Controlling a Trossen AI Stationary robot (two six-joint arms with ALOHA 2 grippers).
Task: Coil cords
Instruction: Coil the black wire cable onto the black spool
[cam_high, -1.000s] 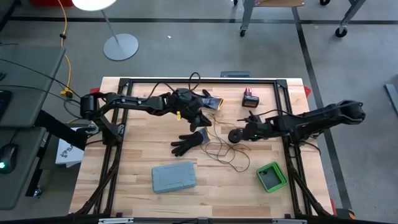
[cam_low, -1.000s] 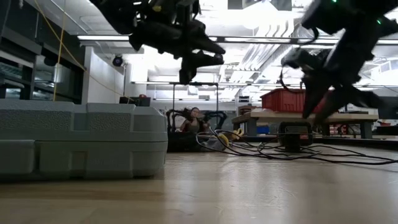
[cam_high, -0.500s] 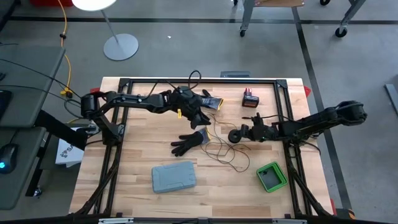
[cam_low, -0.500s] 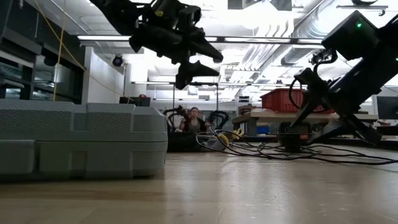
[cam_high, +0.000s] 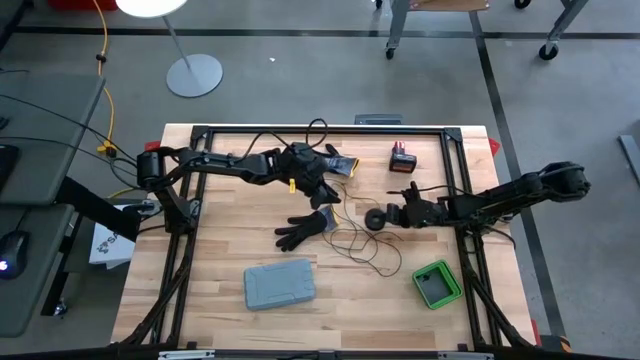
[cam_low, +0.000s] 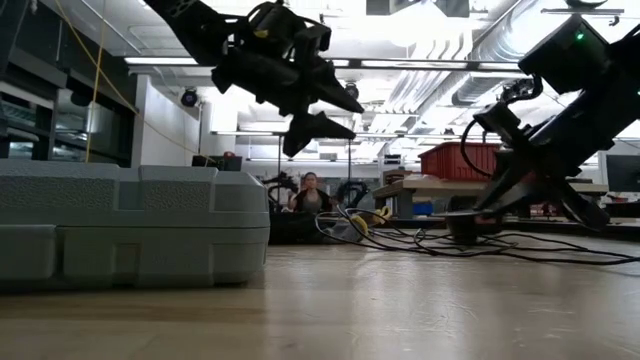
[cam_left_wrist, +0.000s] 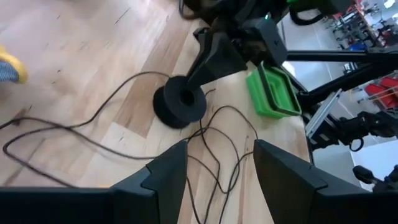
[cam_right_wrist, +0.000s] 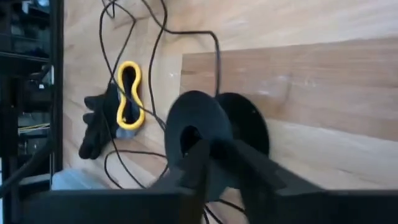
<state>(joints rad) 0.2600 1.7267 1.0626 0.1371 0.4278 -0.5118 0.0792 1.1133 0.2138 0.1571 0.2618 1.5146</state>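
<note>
cords (cam_high: 362, 245) lie loose; right end effector (cam_high: 385, 217), clamped on spool (cam_high: 375, 218), shifted slightly left.

Loose cord (cam_high: 365, 243) mid-table; right end effector (cam_high: 388, 216) at black spool (cam_high: 375, 217).

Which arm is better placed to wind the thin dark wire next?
Right, probably: the right gripper already grips the round black spool, beside the loose thin dark wire. The left gripper hovers open above.
</note>
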